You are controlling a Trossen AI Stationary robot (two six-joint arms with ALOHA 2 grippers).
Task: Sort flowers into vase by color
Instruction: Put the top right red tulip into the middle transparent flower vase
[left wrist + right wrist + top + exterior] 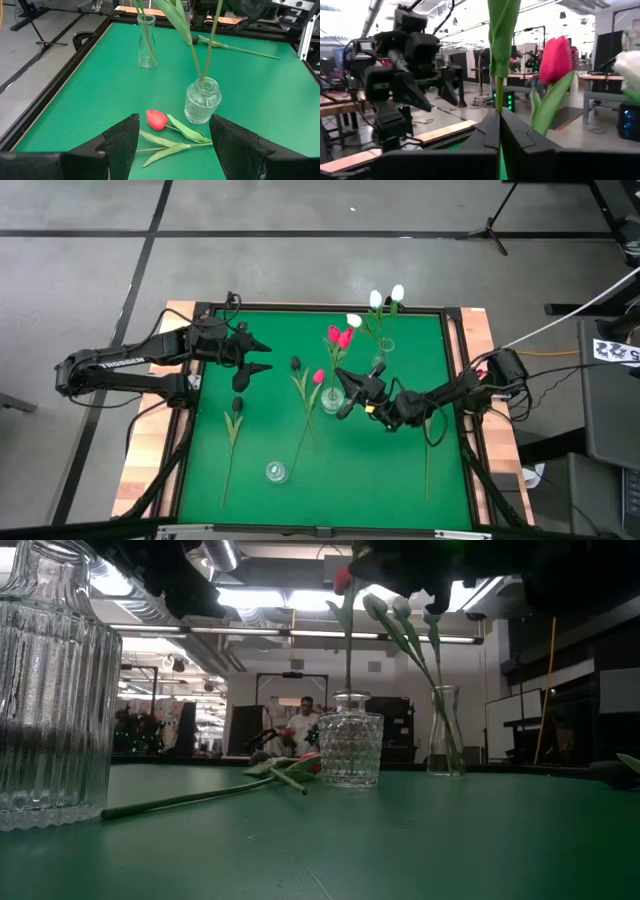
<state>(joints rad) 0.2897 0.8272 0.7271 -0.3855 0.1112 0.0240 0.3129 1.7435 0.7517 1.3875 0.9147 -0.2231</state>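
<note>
My right gripper point(348, 383) is shut on the green stem of a pink-red tulip point(340, 337), above the round glass vase point(333, 398). A second pink-red tulip point(555, 59) stands beside it. In the left wrist view two stems point(200, 70) run down into that vase's mouth. White flowers point(385, 297) stand in the tall vase point(385, 343). A pink-red tulip point(156, 119) and two dark ones point(296, 364) point(238, 405) lie flat on the green table. My left gripper point(262, 355) hangs open over the table's left part, touching nothing. My right gripper pinches the tulip's stem point(498, 100) between its two fingers, below a leaf point(501, 30). The fingers come about level from the table's right side and lie across the stem. The stem stands upright, its head above the fingers and its lower part reaching down to the round vase point(202, 100).
A ribbed glass vase point(277, 471) stands near the table's front edge, close to the low camera point(50, 690). Another flower point(430, 442) lies at the table's right. A dark raised rim point(190, 380) frames the green mat. People show in the room beyond the table.
</note>
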